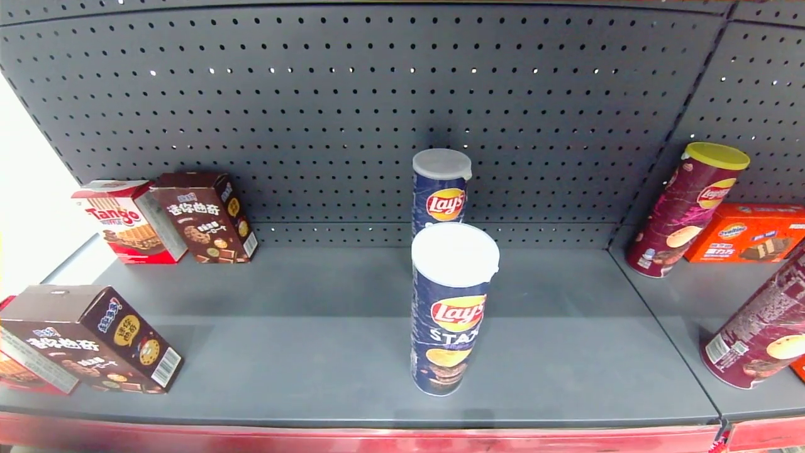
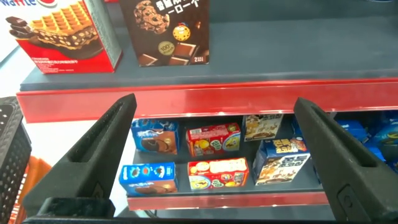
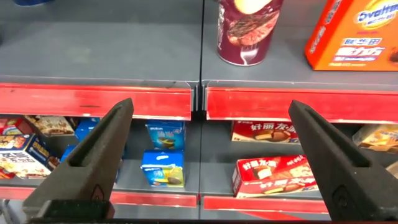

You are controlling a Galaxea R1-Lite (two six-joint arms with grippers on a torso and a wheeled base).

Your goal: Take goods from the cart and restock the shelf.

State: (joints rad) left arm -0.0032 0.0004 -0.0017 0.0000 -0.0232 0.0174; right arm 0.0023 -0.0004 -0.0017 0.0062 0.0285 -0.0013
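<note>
Grey shelf [image 1: 302,327] is occupied by a front chip can [image 1: 451,314] and a rear chip can [image 1: 440,192]; the left gripper [image 2: 214,102] and right gripper [image 3: 211,104] are held open and empty.

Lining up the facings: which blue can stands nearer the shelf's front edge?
The front blue can, directly before the rear blue can that stands by the pegboard.

The dark grey metal shelf board [image 1: 302,327] and the perforated grey metal back panel [image 1: 314,94] behind the front blue cylindrical crisp tube [image 1: 448,340] look matt and smooth, while the red edge strip [image 1: 314,438] before that tube is glossy. The tube's printed wrap shines slightly under a frosted white plastic lid [image 1: 454,251]. The brown cardboard biscuit box [image 1: 94,340] to its left is glossy.
</note>
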